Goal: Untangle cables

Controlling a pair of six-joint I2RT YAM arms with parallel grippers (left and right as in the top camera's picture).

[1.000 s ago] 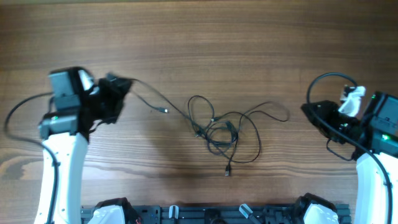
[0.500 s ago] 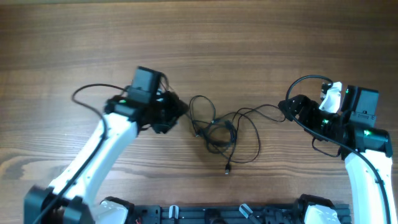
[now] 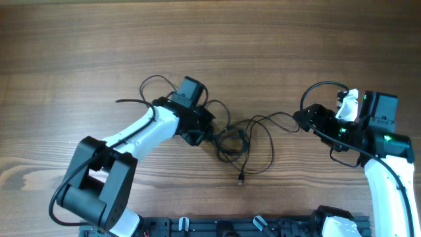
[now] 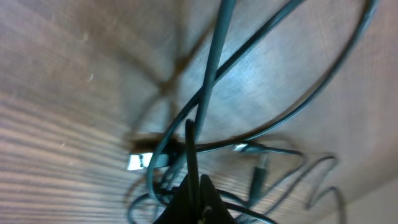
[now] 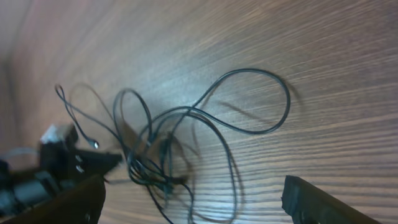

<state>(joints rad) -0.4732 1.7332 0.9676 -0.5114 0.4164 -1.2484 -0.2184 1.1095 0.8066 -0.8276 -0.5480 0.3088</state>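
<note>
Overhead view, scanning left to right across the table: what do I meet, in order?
left arm → left gripper, at the tangle's left edge → cables → right gripper, at the tangle's right end → right arm

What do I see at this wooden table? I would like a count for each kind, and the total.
Grippers: 2, left gripper and right gripper
Tangle of black cables: 1, single cords not countable
Total: 3
</note>
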